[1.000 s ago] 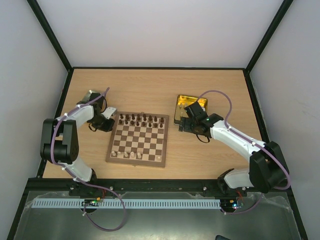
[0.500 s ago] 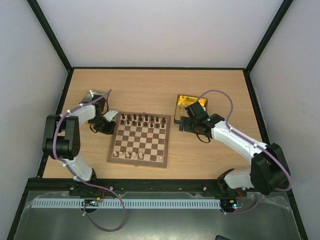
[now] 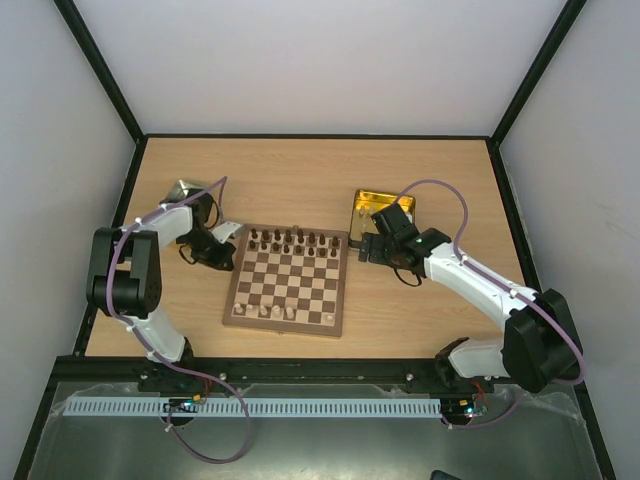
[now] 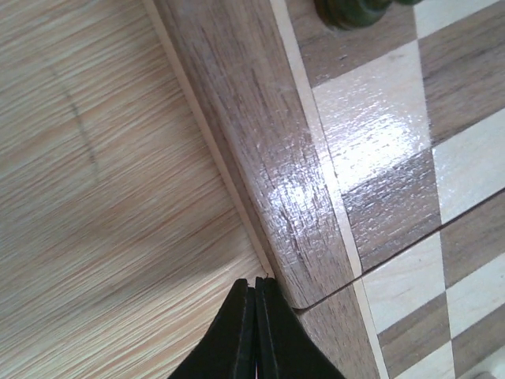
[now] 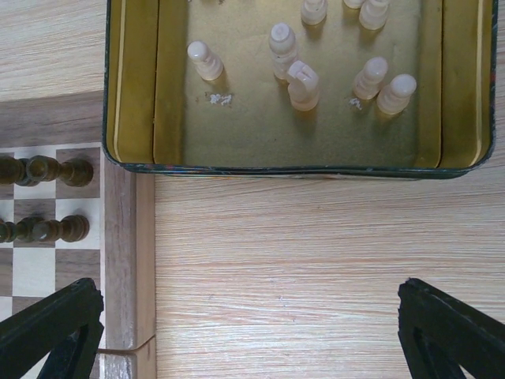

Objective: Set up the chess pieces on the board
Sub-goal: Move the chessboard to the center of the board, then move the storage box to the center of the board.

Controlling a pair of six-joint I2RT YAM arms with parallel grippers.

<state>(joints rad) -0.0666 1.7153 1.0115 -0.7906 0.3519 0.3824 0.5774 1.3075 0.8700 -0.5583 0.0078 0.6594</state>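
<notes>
The board [image 3: 290,281] lies mid-table, with dark chess pieces [image 3: 290,240] in its two far rows and a few pale ones [image 3: 270,311] in the near row. My left gripper [image 3: 229,256] is shut on nothing, its tips [image 4: 255,283] pressed against the board's left border [image 4: 268,158]; one dark piece [image 4: 351,9] shows at the top edge. Over bare table between the board's right edge [image 5: 118,237] and the gold tray [image 5: 134,79] hangs my right gripper [image 5: 252,332], open and empty. Several pale pieces [image 5: 302,85] stand in that tray. Dark pieces [image 5: 47,170] line the board's corner.
A silver tray [image 3: 183,190] sits behind the left arm near the table's left edge. The gold tray [image 3: 362,200] stands just beyond the board's far right corner. Black frame rails border the table.
The board has slid to the right with my shut left gripper against its left edge. The right gripper has stayed open in about the same place.
</notes>
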